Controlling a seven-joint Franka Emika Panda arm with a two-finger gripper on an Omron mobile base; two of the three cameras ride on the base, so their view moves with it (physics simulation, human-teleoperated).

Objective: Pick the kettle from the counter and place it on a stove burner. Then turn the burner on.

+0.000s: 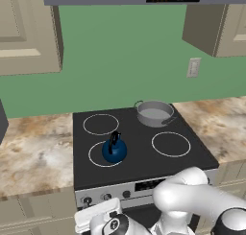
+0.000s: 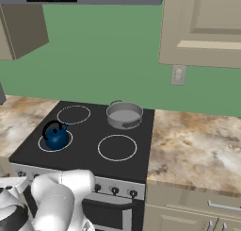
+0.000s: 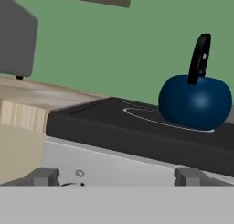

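Observation:
The dark-blue kettle stands upright on the front-left stove burner of the black cooktop, its black handle arching up. My gripper hangs low in front of the stove's grey control panel, below and left of the kettle and well apart from it. Its fingers stand wide open with nothing between them. A small knob mark sits on the panel just ahead of the fingertips.
A grey steel pot occupies the back-right burner. The counter runs on both sides of the stove. A row of knobs lines the stove front. Upper cabinets and a hood hang above.

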